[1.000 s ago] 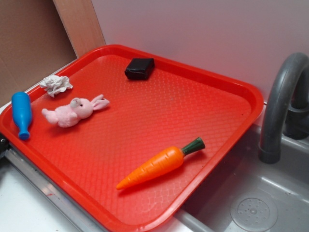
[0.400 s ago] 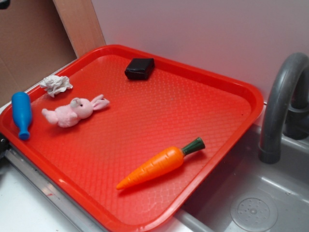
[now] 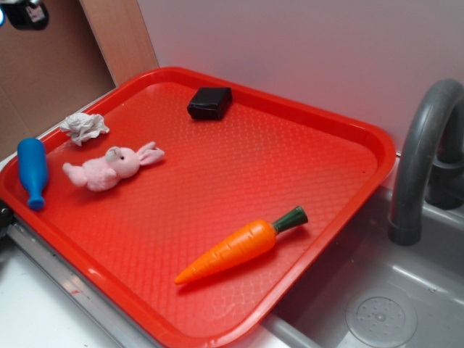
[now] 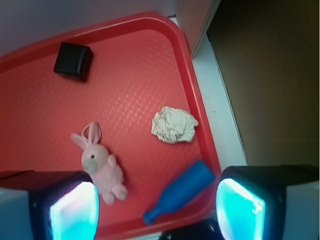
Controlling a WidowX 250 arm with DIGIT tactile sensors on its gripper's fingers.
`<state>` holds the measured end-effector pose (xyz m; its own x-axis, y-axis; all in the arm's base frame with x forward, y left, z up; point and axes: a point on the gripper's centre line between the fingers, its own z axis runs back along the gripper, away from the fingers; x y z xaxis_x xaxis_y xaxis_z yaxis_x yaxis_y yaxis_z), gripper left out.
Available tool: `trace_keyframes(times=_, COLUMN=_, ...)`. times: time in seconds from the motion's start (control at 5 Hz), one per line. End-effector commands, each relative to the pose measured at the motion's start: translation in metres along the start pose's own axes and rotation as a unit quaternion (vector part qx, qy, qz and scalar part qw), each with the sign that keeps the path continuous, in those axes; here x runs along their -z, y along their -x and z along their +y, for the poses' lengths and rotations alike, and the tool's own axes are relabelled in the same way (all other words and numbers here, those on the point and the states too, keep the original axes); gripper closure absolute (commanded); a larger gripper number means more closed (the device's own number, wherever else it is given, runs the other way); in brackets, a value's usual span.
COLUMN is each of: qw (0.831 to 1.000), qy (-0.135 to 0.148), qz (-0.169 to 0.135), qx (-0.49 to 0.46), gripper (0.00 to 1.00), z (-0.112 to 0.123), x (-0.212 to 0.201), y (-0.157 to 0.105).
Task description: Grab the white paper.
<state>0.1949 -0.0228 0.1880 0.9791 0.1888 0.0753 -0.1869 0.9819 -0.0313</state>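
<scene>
Exterior view: red tray is seen w/ five items on it: white paper near the left corner, pink bunny just beside it, blue bottle along the left edge, black block by the back edge, carrot toward the front edge. The wad is crumpled, no clear long axis. Gripper is glimpsed at top left, high above, well apart from the paper.

Wrist view: fingers are spread wide, nothing betw. them; paper sits near the tray's right rim, betw. bunny and rim, bottle near it.

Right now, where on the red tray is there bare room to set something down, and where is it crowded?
The widest bare patch of the red plastic tray lies between the black box, the orange toy carrot and the pink plush bunny. The left end is crowded: crumpled white paper, bunny and blue plastic bottle sit close together.
</scene>
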Motion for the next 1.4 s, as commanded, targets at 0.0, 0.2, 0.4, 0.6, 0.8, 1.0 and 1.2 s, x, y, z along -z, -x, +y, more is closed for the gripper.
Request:
trace_keyframes(times=0.0, qw=1.0, qy=-0.001, qz=-0.001, qx=-0.019, gripper=0.0, z=-0.002, x=0.028, y=-0.01)
trace_keyframes(times=0.2, qw=0.999, qy=-0.025, qz=0.009, qx=-0.022, gripper=0.0, z=-0.007, x=0.05, y=-0.014)
trace_keyframes(times=0.4, qw=0.999, qy=-0.025, qz=0.01, qx=-0.029, gripper=0.0, z=-0.01, x=0.07, y=-0.016)
trace_keyframes(times=0.6, qw=0.999, qy=0.02, qz=0.024, qx=-0.026, gripper=0.0, z=-0.001, x=0.097, y=-0.018)
trace_keyframes(times=0.8, qw=0.999, qy=-0.008, qz=0.029, qx=-0.032, gripper=0.0, z=0.009, x=0.123, y=-0.013)
trace_keyframes(times=1.0, qw=0.998, qy=-0.022, qz=0.041, qx=-0.043, gripper=0.0, z=0.024, x=0.149, y=-0.011)
trace_keyframes(times=1.2, qw=0.997, qy=-0.022, qz=0.047, qx=-0.05, gripper=0.0, z=0.032, x=0.161, y=-0.015)
